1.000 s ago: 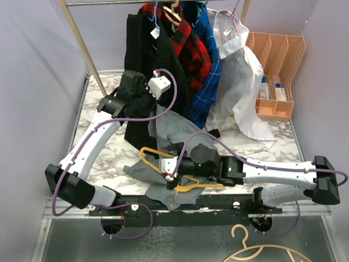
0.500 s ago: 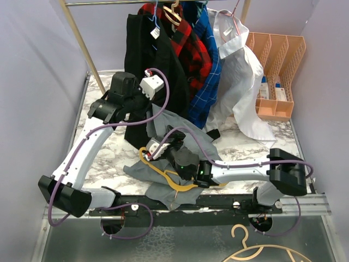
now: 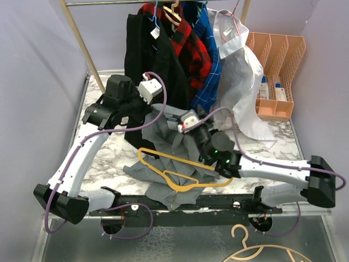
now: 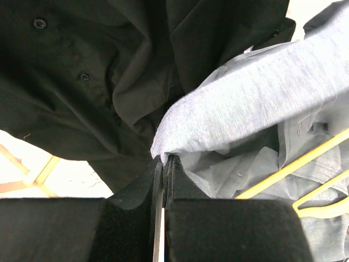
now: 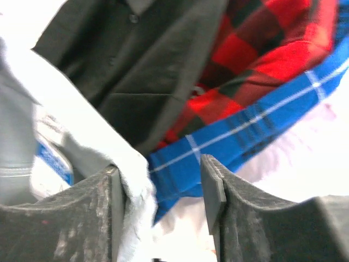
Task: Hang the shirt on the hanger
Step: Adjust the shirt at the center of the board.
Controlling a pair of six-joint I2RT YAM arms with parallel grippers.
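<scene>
The shirt is lying crumpled on the near half of the marble counter, with its upper part being drawn up off the surface toward the hanging clothes. The hanger is resting flat on top of the grey cloth, its hook pointing toward the near edge of the counter and its triangle spreading across the lower folds.

The left claw is pinching a fold of the shirt's edge, its jaws squeezed tight together on the fabric just in front of the black garment. The right claw is reaching in from the right at the raised part of the shirt. Its jaws are standing apart, a pale edge of cloth is lying against the inside of one finger, and the plaid is showing through the gap.

Behind them a red plaid shirt, a blue plaid shirt and a white shirt are hanging side by side. An orange organizer is sitting at the far right corner of the counter.
</scene>
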